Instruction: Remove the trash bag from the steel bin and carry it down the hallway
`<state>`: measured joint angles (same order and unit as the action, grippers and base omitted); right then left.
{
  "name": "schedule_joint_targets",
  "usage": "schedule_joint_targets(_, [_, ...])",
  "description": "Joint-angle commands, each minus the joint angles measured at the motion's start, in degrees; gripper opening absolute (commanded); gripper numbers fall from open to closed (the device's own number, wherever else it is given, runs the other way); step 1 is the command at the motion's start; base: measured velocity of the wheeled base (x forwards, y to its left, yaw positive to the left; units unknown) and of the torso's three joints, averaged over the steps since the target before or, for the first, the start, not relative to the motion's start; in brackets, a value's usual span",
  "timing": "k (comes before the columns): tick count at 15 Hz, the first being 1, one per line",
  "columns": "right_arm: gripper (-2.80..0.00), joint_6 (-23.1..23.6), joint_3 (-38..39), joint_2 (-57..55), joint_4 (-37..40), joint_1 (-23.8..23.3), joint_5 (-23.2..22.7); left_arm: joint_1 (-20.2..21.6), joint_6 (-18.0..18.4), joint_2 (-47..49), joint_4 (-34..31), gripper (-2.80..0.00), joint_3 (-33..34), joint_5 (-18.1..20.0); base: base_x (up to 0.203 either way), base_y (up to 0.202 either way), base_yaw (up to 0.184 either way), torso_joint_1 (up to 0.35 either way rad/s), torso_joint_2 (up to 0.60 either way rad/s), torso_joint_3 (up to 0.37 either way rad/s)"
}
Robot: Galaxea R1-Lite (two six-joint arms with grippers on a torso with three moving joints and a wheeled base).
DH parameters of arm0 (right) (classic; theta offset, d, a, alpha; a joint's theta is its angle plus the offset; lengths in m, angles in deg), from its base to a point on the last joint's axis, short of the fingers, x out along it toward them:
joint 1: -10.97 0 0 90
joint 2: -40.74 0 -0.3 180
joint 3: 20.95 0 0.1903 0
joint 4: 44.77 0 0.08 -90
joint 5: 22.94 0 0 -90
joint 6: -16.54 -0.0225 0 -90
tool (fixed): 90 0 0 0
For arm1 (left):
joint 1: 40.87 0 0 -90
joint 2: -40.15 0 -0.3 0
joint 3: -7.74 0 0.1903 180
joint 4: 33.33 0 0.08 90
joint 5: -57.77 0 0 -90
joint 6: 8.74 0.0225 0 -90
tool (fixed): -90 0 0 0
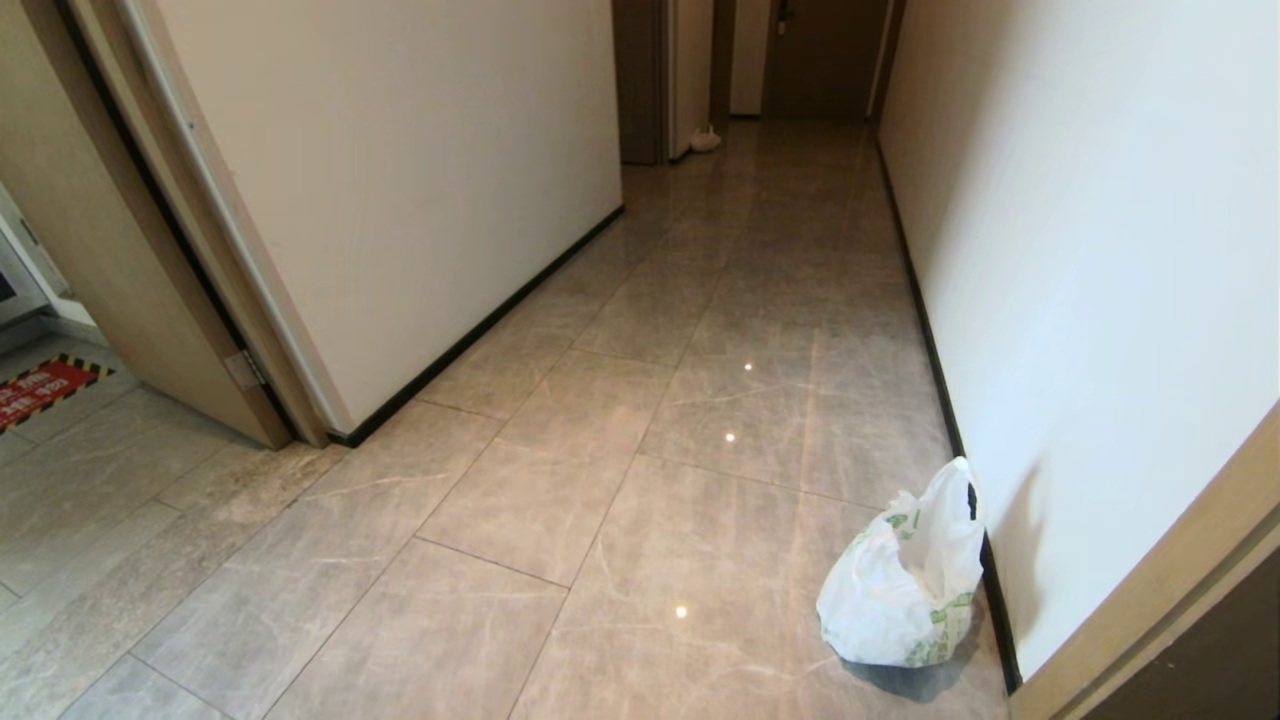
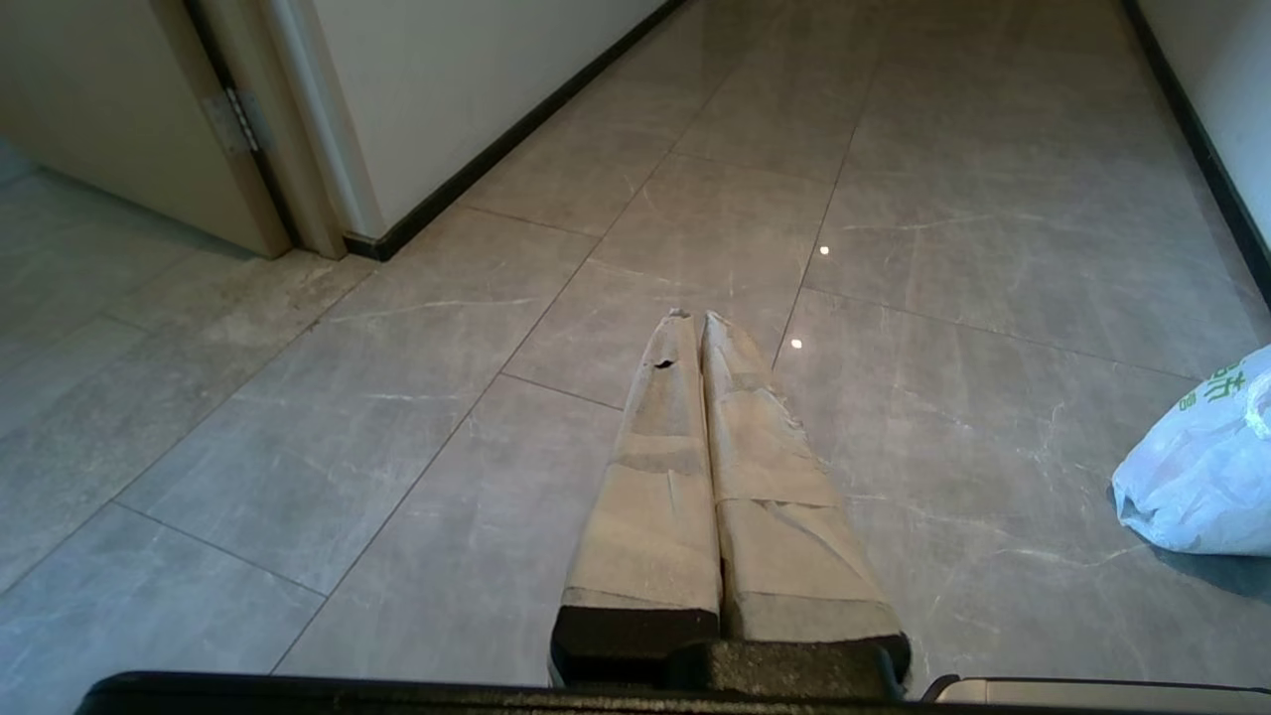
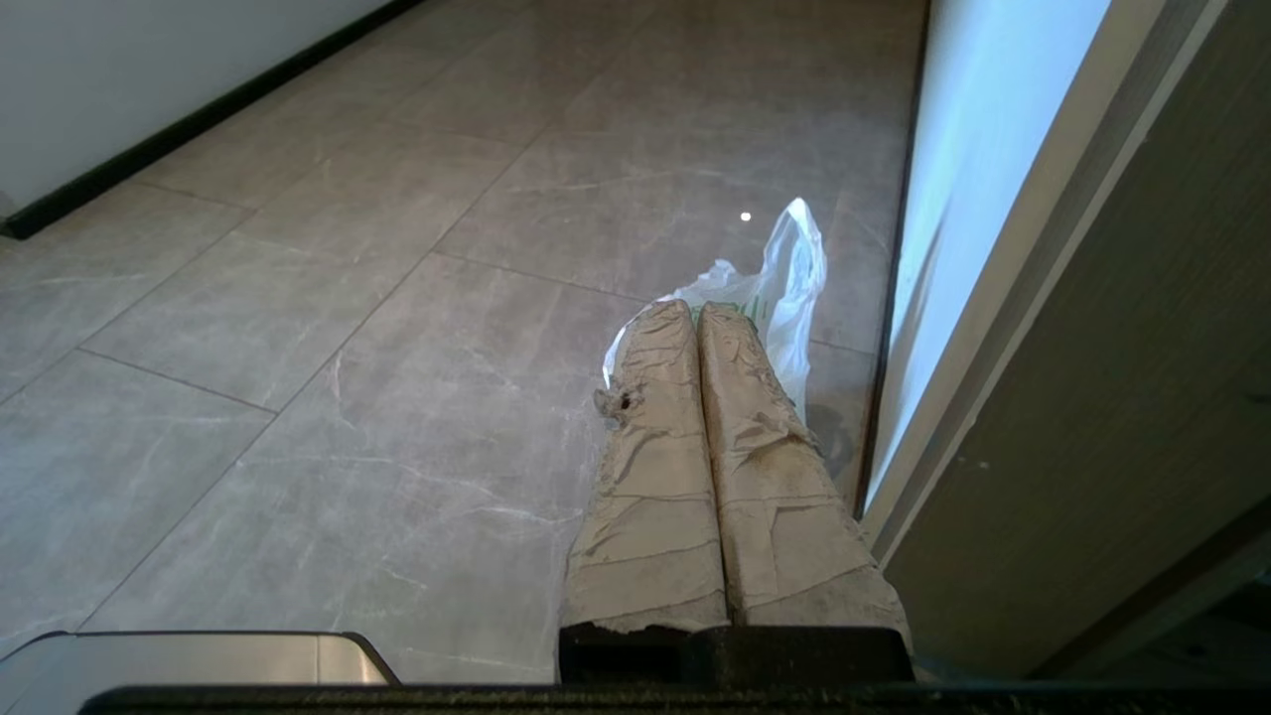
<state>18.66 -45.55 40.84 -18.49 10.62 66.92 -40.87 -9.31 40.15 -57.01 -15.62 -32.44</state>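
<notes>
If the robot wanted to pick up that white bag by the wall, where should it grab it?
Probably by the handle loop standing up at the top of the trash bag. The body is soft and bulging, so a claw would likely slip. Coming from above on the open hallway side seems best, since the wall sits close behind it.

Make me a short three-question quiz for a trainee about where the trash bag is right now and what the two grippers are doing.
1. True or false: the trash bag hangs from the right gripper.
2. Which side of the hallway floor is the bag on, in the head view?
A. by the right wall
B. by the left wall
C. in the middle
3. Fill in: the fingers of the left gripper are ____.

Key
1. False; it sits on the floor, with both grippers shut and empty.
2. A
3. shut
</notes>
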Motion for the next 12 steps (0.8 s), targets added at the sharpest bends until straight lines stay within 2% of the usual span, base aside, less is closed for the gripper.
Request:
schedule_joint_targets(1, [-2.80, 0.0, 0.0, -0.1, 0.1, 0.0, 0.0, 0.0, 0.0, 0.0, 0.0, -2.80, 0.0, -0.1, 0.000, 0.000, 0.000, 0.006, 0.00, 0.201])
schedule_joint_targets(12, [-2.80, 0.0, 0.0, -0.1, 0.0, 0.0, -0.1, 0.0, 0.1, 0.0, 0.0, -2.80, 0.0, -0.1, 0.000, 0.000, 0.000, 0.000, 0.00, 0.025])
